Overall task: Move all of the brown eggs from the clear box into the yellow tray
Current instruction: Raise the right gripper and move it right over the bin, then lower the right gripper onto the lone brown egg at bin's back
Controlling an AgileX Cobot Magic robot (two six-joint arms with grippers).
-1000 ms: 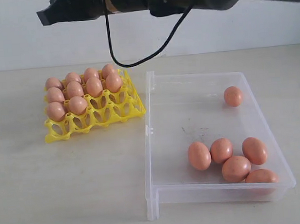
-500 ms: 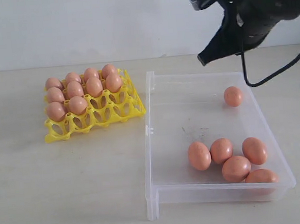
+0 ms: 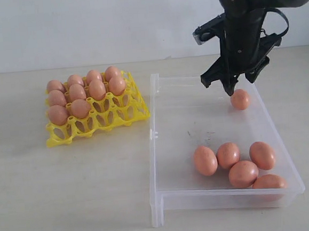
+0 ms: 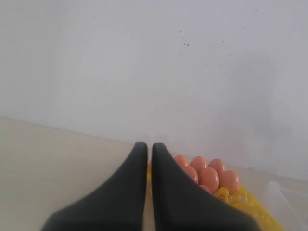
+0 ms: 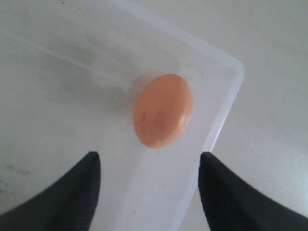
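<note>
The yellow tray point(image 3: 120, 118) sits on the left and holds several brown eggs point(image 3: 77, 92) in its back rows. In the clear box point(image 3: 162, 141) a cluster of brown eggs point(image 3: 228, 155) lies near the front right. A lone brown egg point(image 3: 240, 99) rests by the far right corner. My right gripper point(image 3: 238, 85) hangs open just above that lone egg point(image 5: 163, 110), which lies ahead of the spread fingers of the gripper point(image 5: 149, 161). My left gripper point(image 4: 147, 150) is shut and empty, with the tray's eggs point(image 4: 208, 175) beyond it; it is out of the exterior view.
The box's right wall point(image 5: 224, 113) runs close beside the lone egg. Dark scuffs point(image 3: 198, 129) mark the box floor. A small tab point(image 3: 152, 134) sticks out of the box's left rim. The tray's front cups point(image 3: 99, 122) hold nothing.
My right arm has swung from above the tray across to the right and dropped over the lone egg in the box's far corner. No egg has moved.
</note>
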